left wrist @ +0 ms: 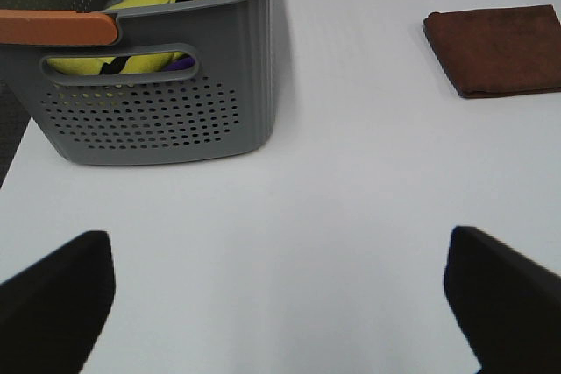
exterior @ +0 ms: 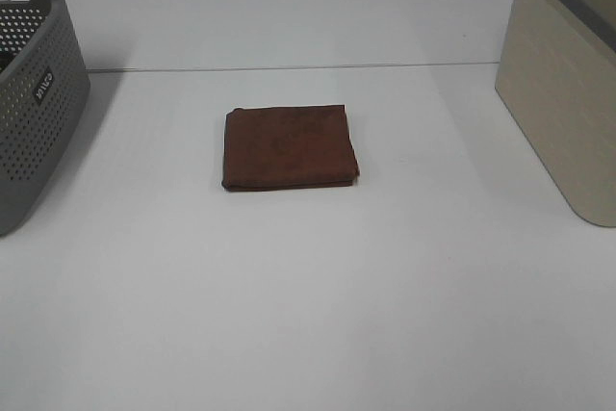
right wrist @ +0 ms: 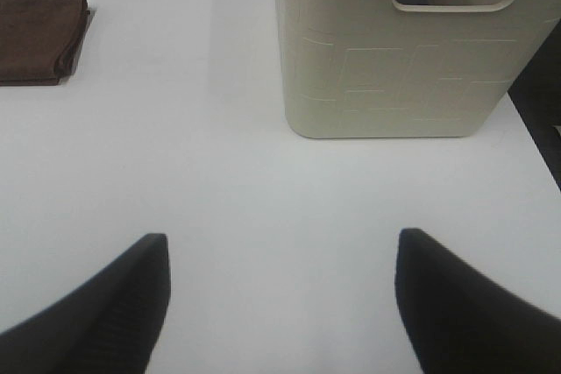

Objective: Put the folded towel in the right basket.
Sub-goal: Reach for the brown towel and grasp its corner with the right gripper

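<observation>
A folded dark brown towel (exterior: 289, 147) lies flat in the middle of the white table; it also shows in the left wrist view (left wrist: 500, 49) and in the right wrist view (right wrist: 39, 38). The beige right basket (exterior: 568, 93) stands at the table's right edge and shows in the right wrist view (right wrist: 394, 50). Neither gripper shows in the exterior high view. My left gripper (left wrist: 280, 304) is open and empty over bare table, well short of the towel. My right gripper (right wrist: 280, 304) is open and empty, in front of the beige basket.
A grey perforated basket (exterior: 29, 93) stands at the table's left edge; in the left wrist view (left wrist: 158, 102) it holds yellow and blue items and has an orange handle. The table's back edge runs behind the towel.
</observation>
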Robot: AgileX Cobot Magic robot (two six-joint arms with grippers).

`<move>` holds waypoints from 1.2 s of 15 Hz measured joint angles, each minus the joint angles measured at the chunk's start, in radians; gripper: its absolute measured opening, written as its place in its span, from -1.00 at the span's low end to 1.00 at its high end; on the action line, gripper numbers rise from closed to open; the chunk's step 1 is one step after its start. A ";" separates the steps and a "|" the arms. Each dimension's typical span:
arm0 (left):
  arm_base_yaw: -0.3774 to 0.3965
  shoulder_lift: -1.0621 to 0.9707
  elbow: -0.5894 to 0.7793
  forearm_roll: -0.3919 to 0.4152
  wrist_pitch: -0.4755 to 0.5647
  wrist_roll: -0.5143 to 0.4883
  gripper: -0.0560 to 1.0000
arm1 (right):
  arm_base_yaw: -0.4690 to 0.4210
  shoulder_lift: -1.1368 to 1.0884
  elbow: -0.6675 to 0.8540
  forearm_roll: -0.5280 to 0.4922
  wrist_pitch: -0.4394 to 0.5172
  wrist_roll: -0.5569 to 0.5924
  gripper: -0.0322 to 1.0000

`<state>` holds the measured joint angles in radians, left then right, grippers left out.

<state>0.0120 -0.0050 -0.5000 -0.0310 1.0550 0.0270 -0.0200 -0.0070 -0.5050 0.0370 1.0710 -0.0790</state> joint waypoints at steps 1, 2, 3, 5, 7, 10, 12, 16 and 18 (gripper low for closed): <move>0.000 0.000 0.000 0.000 0.000 0.000 0.94 | 0.000 0.000 0.000 0.000 0.000 0.000 0.39; 0.000 0.000 0.000 0.000 0.000 0.000 0.94 | 0.000 0.000 0.000 0.000 0.000 0.000 0.39; 0.000 0.000 0.000 0.000 0.000 0.000 0.94 | 0.000 0.000 0.000 0.000 0.000 0.000 0.39; 0.000 0.000 0.000 0.000 0.000 0.000 0.94 | 0.000 0.000 0.000 0.000 0.000 0.000 0.39; 0.000 0.000 0.000 0.000 0.000 0.000 0.94 | 0.000 0.000 0.000 0.000 0.000 0.000 0.39; 0.000 0.000 0.000 0.000 0.000 0.000 0.94 | 0.000 0.000 0.000 0.000 0.000 0.000 0.39; 0.000 0.000 0.000 0.000 0.000 0.000 0.94 | 0.000 0.000 0.000 0.000 0.000 0.000 0.39; 0.000 0.000 0.000 0.000 0.000 0.000 0.94 | 0.000 0.000 0.000 0.000 0.000 0.000 0.39; 0.000 0.000 0.000 0.000 0.000 0.000 0.94 | 0.000 0.000 0.000 0.000 0.000 0.000 0.39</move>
<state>0.0120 -0.0050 -0.5000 -0.0310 1.0550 0.0270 -0.0200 -0.0070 -0.5050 0.0370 1.0710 -0.0790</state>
